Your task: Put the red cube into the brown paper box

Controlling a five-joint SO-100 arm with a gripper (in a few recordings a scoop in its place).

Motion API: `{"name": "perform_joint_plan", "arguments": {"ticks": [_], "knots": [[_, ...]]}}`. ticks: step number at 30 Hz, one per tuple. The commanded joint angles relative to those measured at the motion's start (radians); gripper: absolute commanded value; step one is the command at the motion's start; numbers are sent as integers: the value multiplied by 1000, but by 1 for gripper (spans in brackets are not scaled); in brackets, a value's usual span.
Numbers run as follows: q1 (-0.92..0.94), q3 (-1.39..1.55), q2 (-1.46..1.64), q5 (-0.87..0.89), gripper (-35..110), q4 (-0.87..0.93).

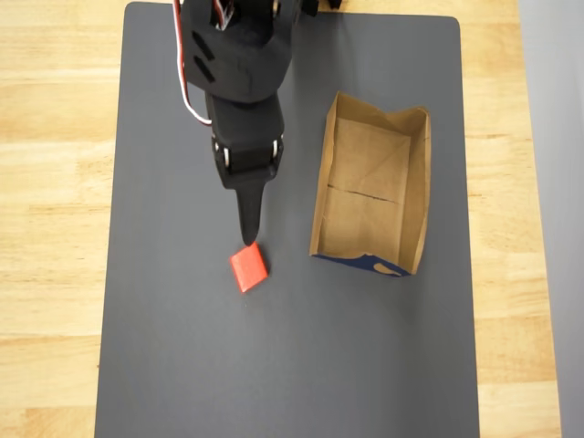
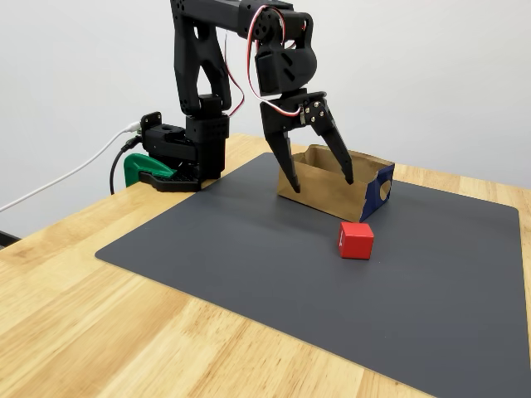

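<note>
The approach step is in hand: the pincer [image 2: 319,178] hangs with its fingers spread apart and nothing between them, above the dark mat [image 1: 182,365], close by the red cube [image 2: 355,240] and off to the side of the brown paper box [image 2: 332,192]. The cube rests on the mat near its middle, free of the box and well apart from it. Next, I judge, the pincer must drop to straddle the cube and close. In the overhead view the cube sits turned askew to the mat's edges; it has no long axis. The box's long axis runs along the mat's long side, blue-printed end away from the arm's base.
</note>
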Motion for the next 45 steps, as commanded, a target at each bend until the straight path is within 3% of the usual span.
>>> {"name": "perform_joint_plan", "arguments": {"ticks": [1, 13, 30, 45], "knots": [[-11, -66, -89, 3, 35, -25], [-46, -314, -347, 43, 35, -3], [-69, -437, -515, -49, 34, 54], [-81, -532, -580, -28, 18, 94]]}}
